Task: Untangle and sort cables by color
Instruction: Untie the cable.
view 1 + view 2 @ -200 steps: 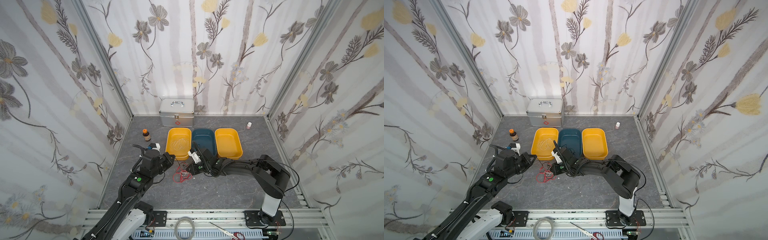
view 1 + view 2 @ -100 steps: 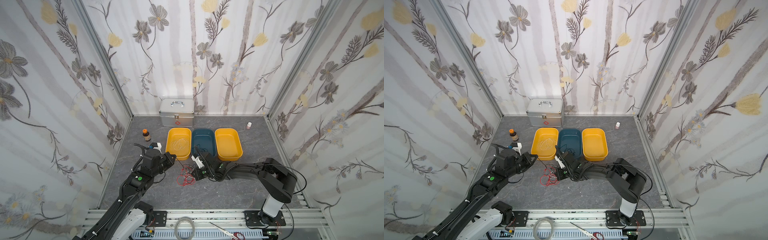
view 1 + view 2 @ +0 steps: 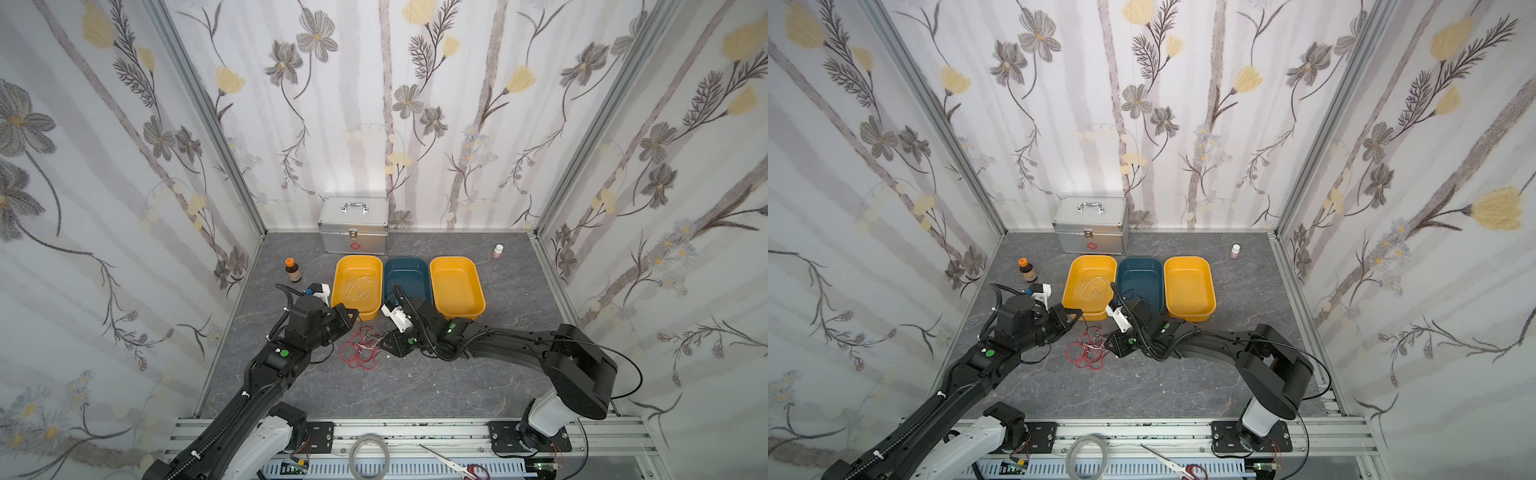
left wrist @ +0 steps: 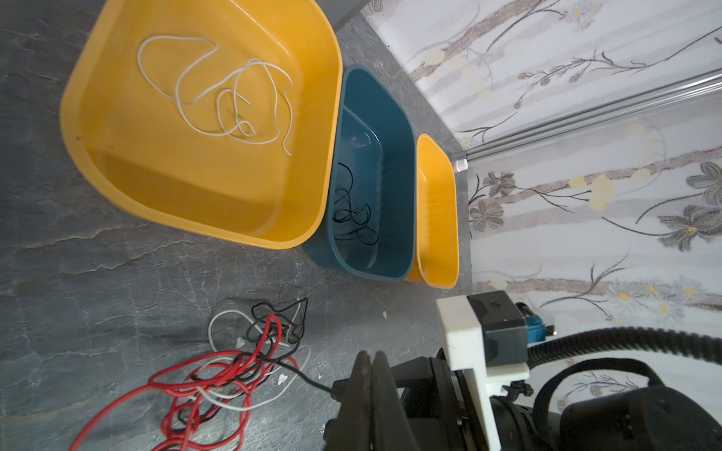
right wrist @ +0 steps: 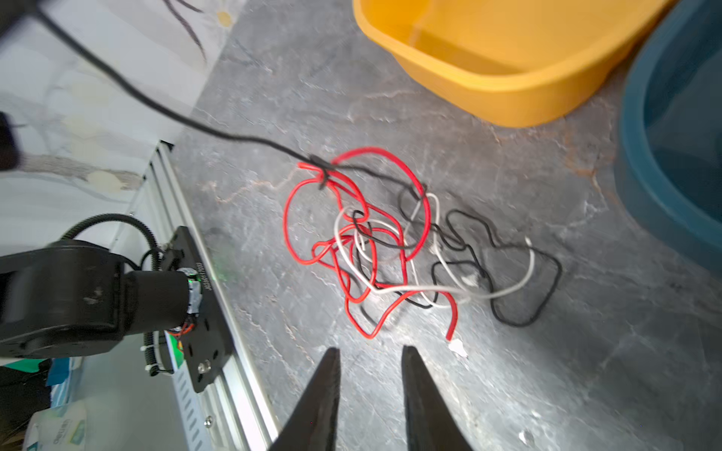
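Bright, even, soft-shadowed light; right-wrist view slightly blurred (edges most), wide-angle bowing.

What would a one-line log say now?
left end effector: shut on black cable | right end effector: open, empty, near tangle | white cable: in yellow bin

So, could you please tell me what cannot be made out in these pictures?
Where the black cable is pinched: left wrist view, hidden inside the shut left gripper.
Lower loops of the red cable: same view, cut off by the bottom edge.
Crossings in the tangle: too small in both top views.
Label on the brown bottle: too small there.
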`<state>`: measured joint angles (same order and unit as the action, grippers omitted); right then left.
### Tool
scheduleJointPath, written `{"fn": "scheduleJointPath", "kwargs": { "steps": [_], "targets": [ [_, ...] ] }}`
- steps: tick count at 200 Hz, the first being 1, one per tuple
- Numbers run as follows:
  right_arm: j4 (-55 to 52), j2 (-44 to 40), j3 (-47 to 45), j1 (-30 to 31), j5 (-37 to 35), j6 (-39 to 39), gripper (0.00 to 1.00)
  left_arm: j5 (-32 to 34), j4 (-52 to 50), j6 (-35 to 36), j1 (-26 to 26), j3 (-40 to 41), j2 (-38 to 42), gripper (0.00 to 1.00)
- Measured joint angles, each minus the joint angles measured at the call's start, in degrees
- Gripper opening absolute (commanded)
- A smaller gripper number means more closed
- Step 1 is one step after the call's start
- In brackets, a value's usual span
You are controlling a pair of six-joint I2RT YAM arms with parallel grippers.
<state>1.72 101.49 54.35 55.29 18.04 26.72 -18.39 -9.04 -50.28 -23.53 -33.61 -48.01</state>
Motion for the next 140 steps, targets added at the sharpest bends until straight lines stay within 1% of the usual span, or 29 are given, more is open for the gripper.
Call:
{"fn": "scheduleJointPath", "kwargs": {
  "steps": [31,72,111,140],
  "targets": [
    [2.0,0.1,1.8,-1.0,0.8,-2.0,0.34,-1.9,0.3,1.3,-0.4,0.2,-0.5,0.0],
    [3.7,3.8,4.3,-2.9,1.2,-7.0,0.37,-4.0,0.9,3.7,-0.9,0.2,-0.3,0.0],
    [6.2,7.1,5.2,-2.8,3.4,-9.9,0.37,-4.3,1.6,4.0,-1.1,0.5,0.0,0.0],
    [7.3,8.7,5.3,-2.9,4.5,-9.9,0.34,-4.4,1.9,4.2,-1.1,0.6,0.0,0.0]
  ]
}}
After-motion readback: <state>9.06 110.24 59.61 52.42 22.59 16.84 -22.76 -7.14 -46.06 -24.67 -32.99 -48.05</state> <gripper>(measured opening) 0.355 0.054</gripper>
